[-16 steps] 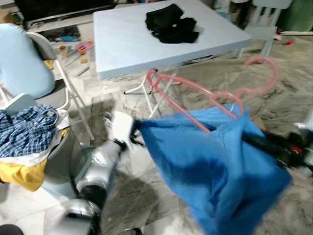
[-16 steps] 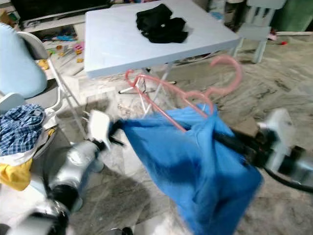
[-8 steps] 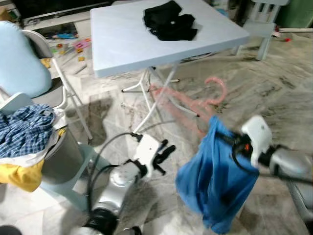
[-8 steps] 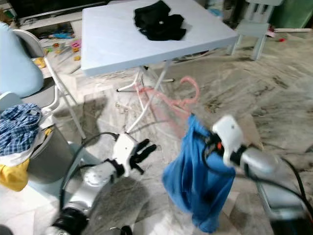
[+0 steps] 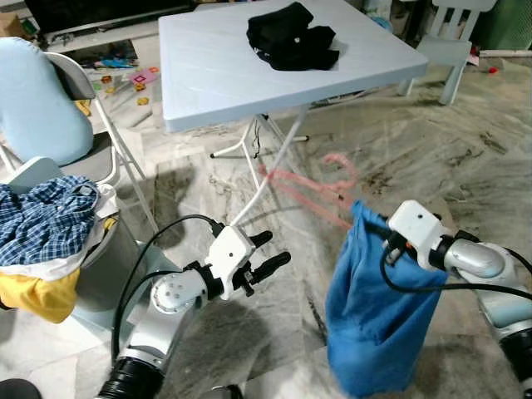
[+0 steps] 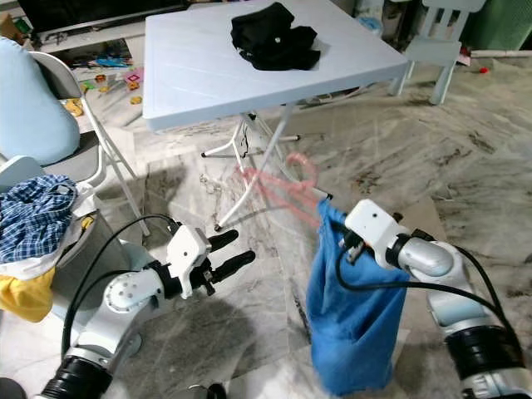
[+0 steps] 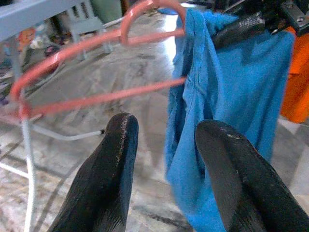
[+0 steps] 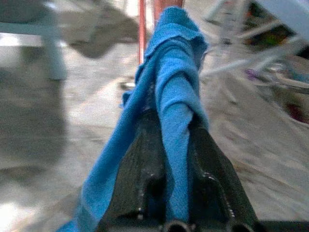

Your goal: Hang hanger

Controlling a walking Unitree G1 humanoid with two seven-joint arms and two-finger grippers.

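Right arm's got the shirt and hanger up in the air, left one's free.

My right gripper (image 8: 166,159) is clamped on a fold of the blue shirt (image 5: 378,316), which hangs off the pink hanger (image 5: 312,184) above the marble floor (image 5: 465,158), just past the near edge of the white table (image 5: 216,75). My left gripper (image 7: 169,159) is spread open with nothing in it, pointing at the shirt from nearby.

Items counted: one pink hanger (image 5: 307,184); one blue garment (image 5: 378,312) on it; one light blue folding table (image 5: 216,75); one black clothing heap (image 5: 293,37) on the table; one folding chair (image 5: 62,125); one small white chair (image 5: 440,46); one basket (image 5: 100,266) of laundry; two grippers, left (image 5: 268,253) and right (image 8: 166,140).
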